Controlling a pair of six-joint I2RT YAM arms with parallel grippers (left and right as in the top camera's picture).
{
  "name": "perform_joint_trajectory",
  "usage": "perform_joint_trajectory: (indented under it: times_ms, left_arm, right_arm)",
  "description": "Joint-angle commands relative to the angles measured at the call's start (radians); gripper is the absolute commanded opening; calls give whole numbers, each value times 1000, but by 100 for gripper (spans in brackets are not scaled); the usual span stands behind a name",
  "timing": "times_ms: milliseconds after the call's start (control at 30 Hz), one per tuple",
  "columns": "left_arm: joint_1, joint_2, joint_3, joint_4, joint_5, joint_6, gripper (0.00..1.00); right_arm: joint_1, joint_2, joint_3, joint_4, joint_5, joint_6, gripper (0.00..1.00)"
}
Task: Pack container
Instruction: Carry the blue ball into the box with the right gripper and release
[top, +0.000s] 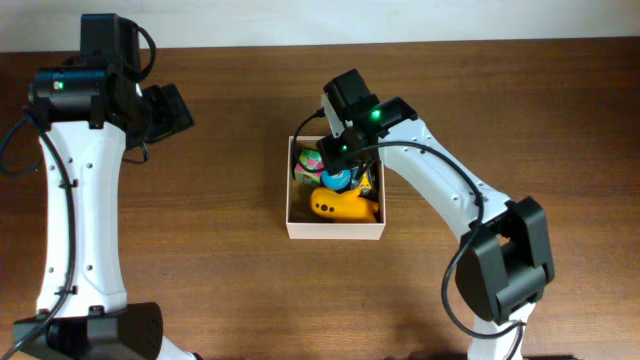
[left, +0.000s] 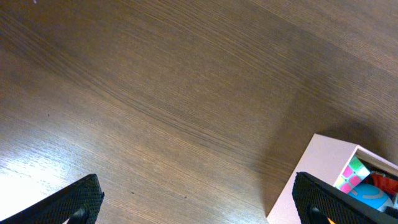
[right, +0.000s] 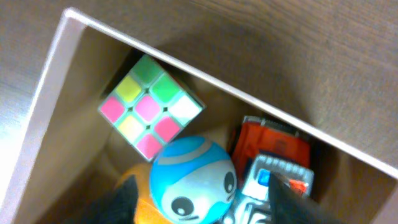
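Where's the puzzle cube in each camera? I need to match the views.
Overhead: the cube sits in the upper-left corner of the box.
Left wrist: the cube is at the lower right, just inside the box wall.
Right wrist: the cube is left of centre, against the box wall.
Shared landmark: the blue ball next to the cube.

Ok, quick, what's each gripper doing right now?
Left gripper: open, holding nothing.
Right gripper: open, holding nothing, over the container.
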Motion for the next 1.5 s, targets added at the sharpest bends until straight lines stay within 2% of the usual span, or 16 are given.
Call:
perform_joint_trajectory:
  times_ms: [0, 33, 67, 333, 533, 767, 900, 933, 967, 1133, 1167, 1200, 1233, 1333, 1467]
  left_arm:
    - [3, -10, 11, -1, -7, 8, 99]
    - [3, -10, 11, -1, -7, 8, 99]
    - [3, -10, 11, -1, -7, 8, 99]
    - [3, -10, 11, -1, -7, 8, 99]
    - [3, -10, 11, -1, -7, 8, 99]
    - [3, -10, 11, -1, -7, 8, 99]
    - [3, -10, 11, -1, -7, 8, 99]
    - [3, -10, 11, -1, -7, 8, 99]
    - [3, -10, 11, -1, -7, 8, 99]
    - [3, -10, 11, -1, -7, 8, 99]
    - [3, -10, 11, -1, -7, 8, 99]
    - [3, -10, 11, -1, -7, 8, 99]
    - [3, -10, 11, -1, -7, 9, 99]
    - [3, -10, 11, -1, -7, 8, 99]
    - [3, -10, 11, -1, -7, 8, 99]
  right_arm:
    - [7, -52, 26, -20, -17, 8, 27]
    - [6, -50, 25, -29, -17, 8, 19]
    - [6, -43, 12, -30, -17, 11, 16]
    - [6, 65, -39, -3, -56, 31, 10]
    - [6, 95, -37, -2, -85, 30, 10]
    - [-15, 14, 68, -39, -67, -2, 11]
    - [-15, -93, 178, -119, -7, -3, 24]
    - [-17, -122, 208, -146, 19, 0, 28]
    - [-22, -151, 237, -176, 49, 8, 37]
    - [-92, -284, 294, -346, 166, 86, 45]
    - [-116, -298, 294, -388, 176, 114, 50]
    - [-149, -309, 294, -444, 179, 160, 63]
    - [-186, -313, 294, -502, 179, 204, 69]
    - [-303, -311, 268, -627, 174, 256, 75]
    - [-437, -310, 142, -605, 143, 251, 80]
